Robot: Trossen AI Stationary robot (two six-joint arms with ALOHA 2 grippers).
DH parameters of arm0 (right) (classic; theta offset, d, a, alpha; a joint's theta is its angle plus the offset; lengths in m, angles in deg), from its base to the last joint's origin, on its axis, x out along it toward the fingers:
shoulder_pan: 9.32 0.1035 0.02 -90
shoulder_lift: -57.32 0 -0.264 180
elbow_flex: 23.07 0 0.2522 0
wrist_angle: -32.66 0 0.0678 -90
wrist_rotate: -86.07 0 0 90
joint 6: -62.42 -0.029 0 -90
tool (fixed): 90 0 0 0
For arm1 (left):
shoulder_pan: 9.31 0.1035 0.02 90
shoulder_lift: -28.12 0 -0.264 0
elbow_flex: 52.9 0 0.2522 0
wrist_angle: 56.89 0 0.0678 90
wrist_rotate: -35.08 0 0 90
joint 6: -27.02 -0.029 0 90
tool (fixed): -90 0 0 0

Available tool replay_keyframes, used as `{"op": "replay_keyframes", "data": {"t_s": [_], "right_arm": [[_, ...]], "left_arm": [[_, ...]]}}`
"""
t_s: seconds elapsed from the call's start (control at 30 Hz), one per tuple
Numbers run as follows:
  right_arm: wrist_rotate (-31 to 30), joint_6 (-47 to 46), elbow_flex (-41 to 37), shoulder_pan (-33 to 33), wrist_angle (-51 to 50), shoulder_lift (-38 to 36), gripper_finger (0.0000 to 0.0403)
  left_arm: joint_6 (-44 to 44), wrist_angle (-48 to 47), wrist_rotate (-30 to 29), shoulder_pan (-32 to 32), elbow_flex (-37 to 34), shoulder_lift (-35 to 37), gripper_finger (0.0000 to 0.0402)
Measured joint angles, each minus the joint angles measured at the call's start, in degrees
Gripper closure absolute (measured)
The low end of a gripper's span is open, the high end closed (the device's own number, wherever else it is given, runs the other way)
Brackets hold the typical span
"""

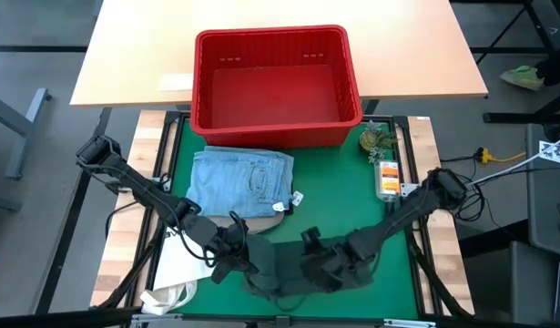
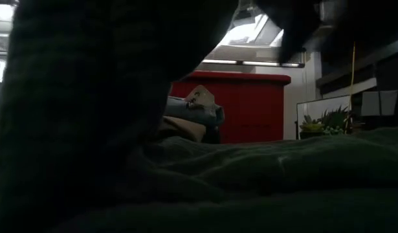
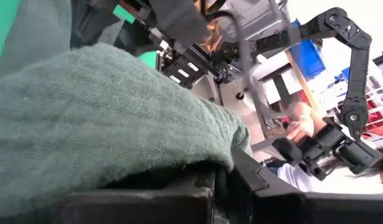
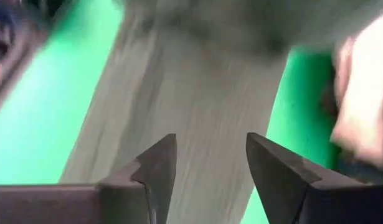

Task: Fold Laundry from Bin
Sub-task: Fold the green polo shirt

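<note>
Evidently the dark green piece [image 1: 289, 264] lies spread at the lower centre of the table [image 1: 402, 273] for folding, light blue jeans [image 1: 241, 182] just above it. Left gripper [image 1: 227, 248] is clamped on its edge; right gripper [image 1: 318, 264] hovers over it, fingers apart, holding nothing

Red bin [image 1: 276, 80], light blue jeans [image 1: 240, 182], dark green piece [image 1: 284, 264], green mat [image 1: 352, 196]
</note>
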Motion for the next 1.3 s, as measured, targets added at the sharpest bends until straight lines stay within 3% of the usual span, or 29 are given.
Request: {"op": "replay_keyframes", "data": {"t_s": [0.2,0.4,0.67,0.83,1.3], "right_arm": [[-3.6,-7.5,-1.4,4.2,-11.8,-0.1,0.0207],[-2.4,-14.3,-7.0,6.3,-12.7,-0.1,0.0207],[-0.2,-17.3,-16.7,5.6,7.0,0.1,0.0207],[1.2,-17.2,-18.9,4.1,18.8,0.4,0.0207],[2.4,-13.6,-18.8,-0.8,34.4,7.1,0.0207]], "left_arm": [[-0.4,0.2,-1.2,0.0,0.0,0.0,0.0395],[-0.4,0.3,-1.4,0.0,0.0,0.0,0.0395],[-0.4,0.3,-1.5,0.0,0.0,0.0,0.0395],[-0.4,1.6,-1.5,0.0,0.0,0.0,0.0395],[-2.0,4.6,-2.9,0.0,0.0,0.0,0.0395]]}}
